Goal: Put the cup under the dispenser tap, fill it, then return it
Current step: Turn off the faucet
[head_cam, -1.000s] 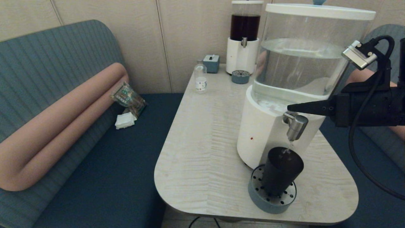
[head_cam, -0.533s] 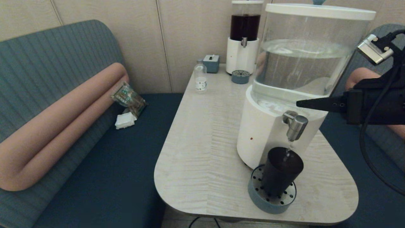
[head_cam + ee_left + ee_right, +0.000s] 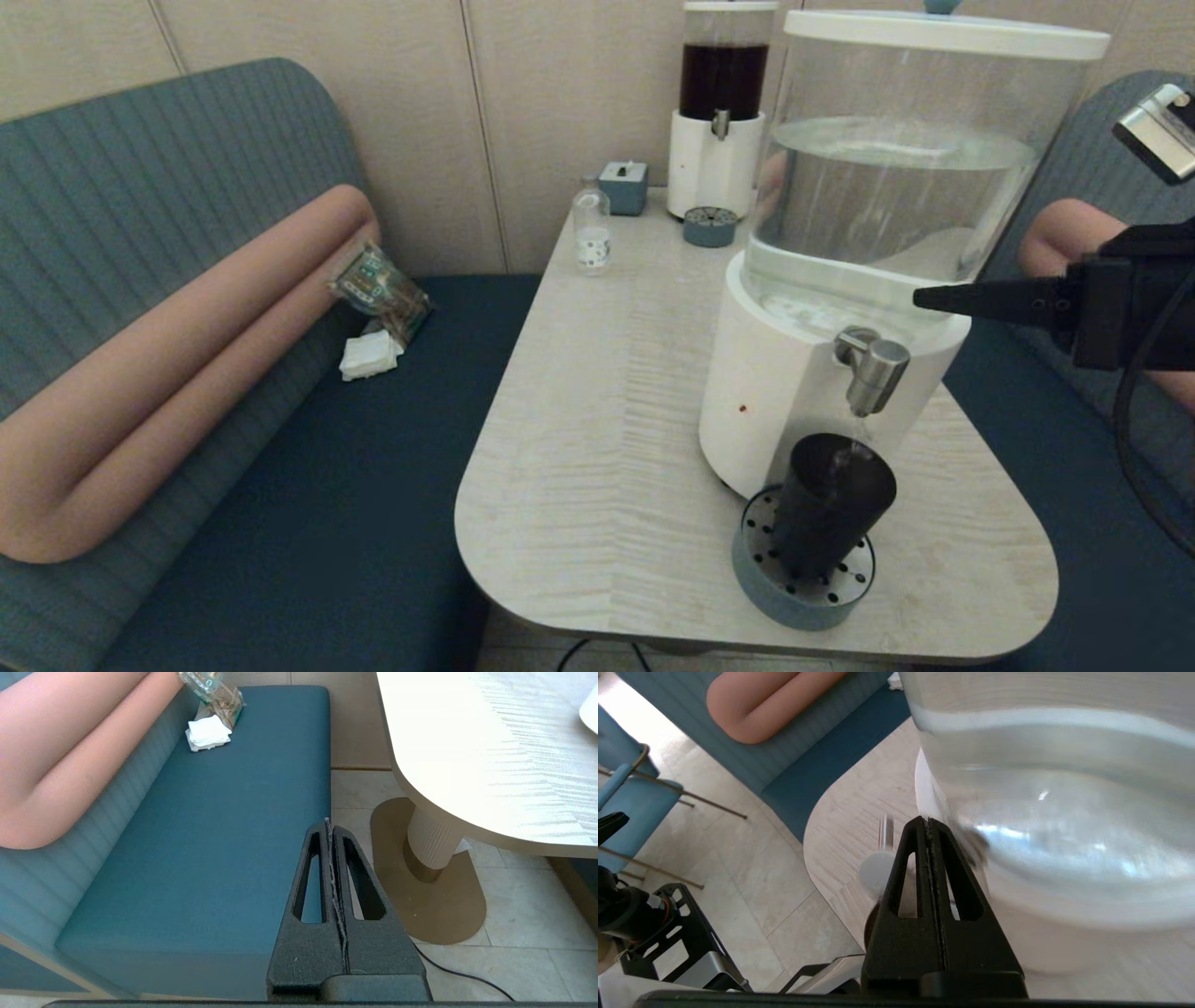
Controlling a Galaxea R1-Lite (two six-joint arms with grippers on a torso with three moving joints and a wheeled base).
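Observation:
The dark tumbler cup stands upright on the round blue-grey drip tray, right under the brushed-steel dispenser tap. A thin stream of water runs from the tap into the cup. My right gripper is shut and empty, its tip level with the white base's top, to the right of and above the tap, apart from it. In the right wrist view the gripper points at the clear tank. My left gripper is shut, parked low over the bench seat and floor beside the table.
The big white-based dispenser fills the table's right side. At the back stand a small dark-liquid dispenser, a small drip tray, a clear bottle and a blue box. A snack packet lies on the bench.
My right gripper has drawn back to the right, away from the tap. Water keeps running into the cup, which has not moved.

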